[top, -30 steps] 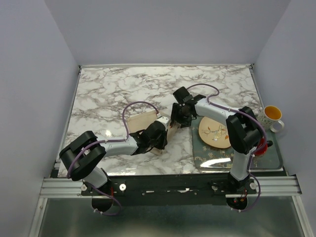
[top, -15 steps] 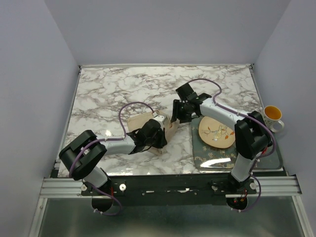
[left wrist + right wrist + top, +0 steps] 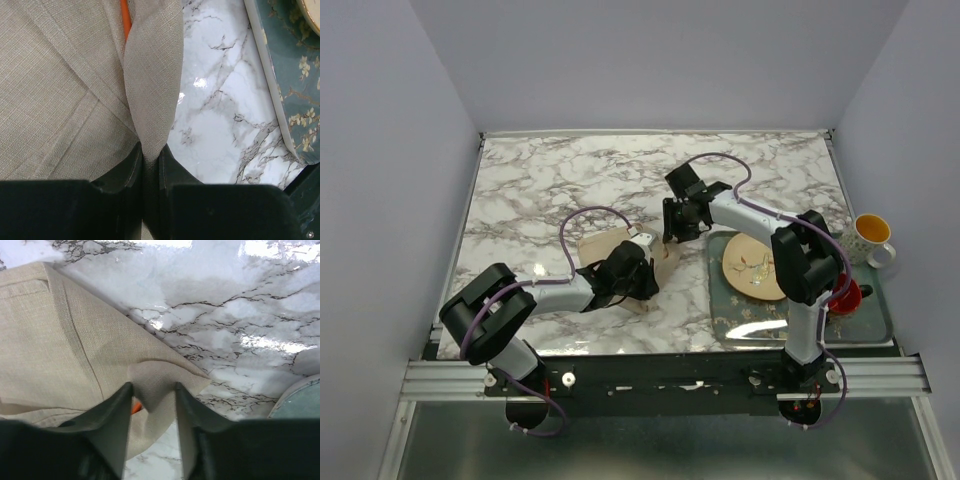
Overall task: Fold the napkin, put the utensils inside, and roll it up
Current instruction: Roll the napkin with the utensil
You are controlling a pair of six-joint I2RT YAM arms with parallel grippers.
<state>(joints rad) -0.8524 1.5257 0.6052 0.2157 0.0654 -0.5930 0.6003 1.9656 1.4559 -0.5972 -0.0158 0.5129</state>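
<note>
Napkin (image 3: 605, 248) on marble table (image 3: 540, 190), grey walls (image 3: 650, 60); left end effector (image 3: 150, 152) pinching it, right end effector (image 3: 153, 392) parted.

The tan cloth napkin (image 3: 603, 246) lies mid-frame on the marble table (image 3: 550, 190), left of the green tray (image 3: 740, 320) bearing the round plate (image 3: 750, 268).

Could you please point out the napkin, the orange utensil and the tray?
Napkin (image 3: 60, 90): left wrist view, on the flat panel left of the raised fold.
Orange utensil (image 3: 125, 17): left wrist view, on the sliver showing beside the fold.
Tray (image 3: 287, 75): left wrist view, on its bare floral surface.
</note>
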